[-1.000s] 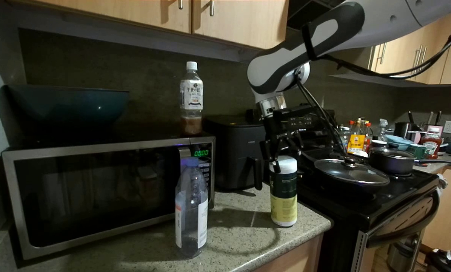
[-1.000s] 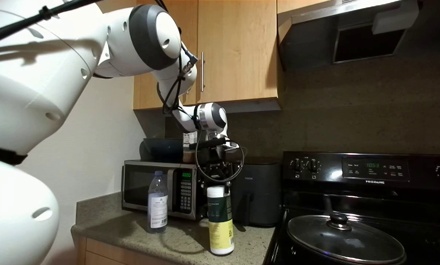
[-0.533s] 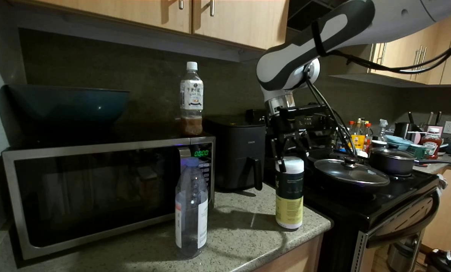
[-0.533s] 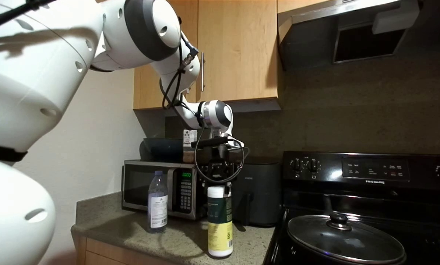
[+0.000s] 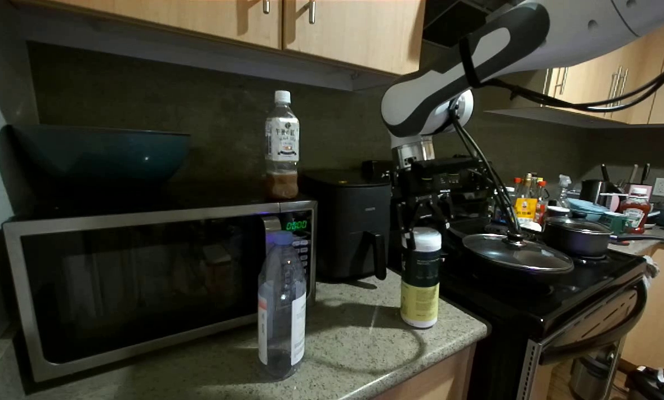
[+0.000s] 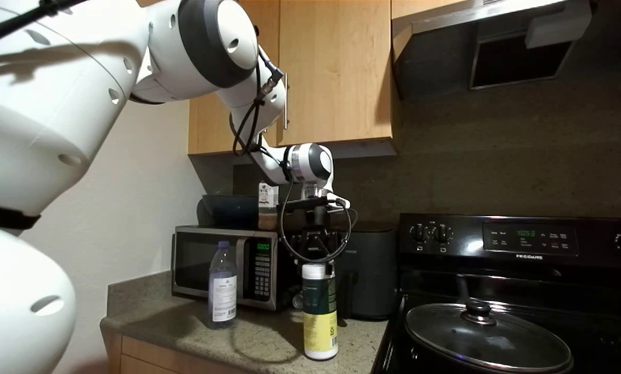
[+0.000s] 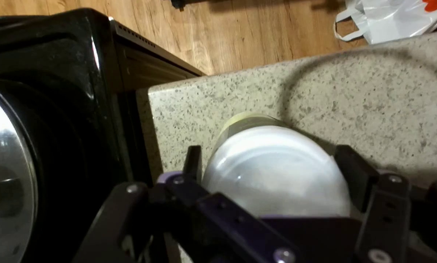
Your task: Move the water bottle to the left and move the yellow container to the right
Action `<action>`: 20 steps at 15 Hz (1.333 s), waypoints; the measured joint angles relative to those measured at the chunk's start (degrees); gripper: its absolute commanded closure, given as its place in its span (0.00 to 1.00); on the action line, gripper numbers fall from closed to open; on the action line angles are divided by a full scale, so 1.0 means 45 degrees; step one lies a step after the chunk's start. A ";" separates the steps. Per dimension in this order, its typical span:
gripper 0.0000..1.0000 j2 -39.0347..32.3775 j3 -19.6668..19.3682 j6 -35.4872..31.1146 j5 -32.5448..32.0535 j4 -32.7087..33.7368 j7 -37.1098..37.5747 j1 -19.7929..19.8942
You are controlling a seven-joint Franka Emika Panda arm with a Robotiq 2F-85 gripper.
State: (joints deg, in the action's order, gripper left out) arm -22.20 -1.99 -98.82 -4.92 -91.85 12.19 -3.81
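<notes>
The yellow container (image 5: pixel 419 300) is a tall canister with a white lid, a dark green upper label and a yellow lower part. It stands upright near the counter's front right corner, also seen in an exterior view (image 6: pixel 319 327). My gripper (image 7: pixel 273 166) points down with a finger on each side of the white lid (image 7: pixel 277 175), closed around it. Its base touches the counter. The water bottle (image 5: pixel 281 322), clear with a blue cap and white label, stands left of the container in both exterior views (image 6: pixel 222 296), apart from the gripper.
A microwave (image 5: pixel 154 294) stands behind the bottle, with a milk tea bottle (image 5: pixel 282 144) and dark bowl (image 5: pixel 98 155) on top. A black air fryer (image 5: pixel 348 228) stands behind the container. The stove with a lidded pan (image 5: pixel 518 255) adjoins the counter's right edge.
The gripper and the yellow container have moved together, first toward the counter's front edge, then slightly back from it. The water bottle has not moved.
</notes>
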 measured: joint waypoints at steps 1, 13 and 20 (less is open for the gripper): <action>0.36 -0.0026 -0.0083 -0.0355 -0.0031 0.0011 -0.0001 0.0063; 0.36 -0.0069 -0.0378 -0.1147 0.0027 0.0013 -0.0010 0.0514; 0.00 -0.0040 -0.0361 -0.1073 0.0001 0.0016 -0.0142 0.0497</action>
State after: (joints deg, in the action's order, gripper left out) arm -22.38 -3.62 -103.65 -4.92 -91.78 11.55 -1.57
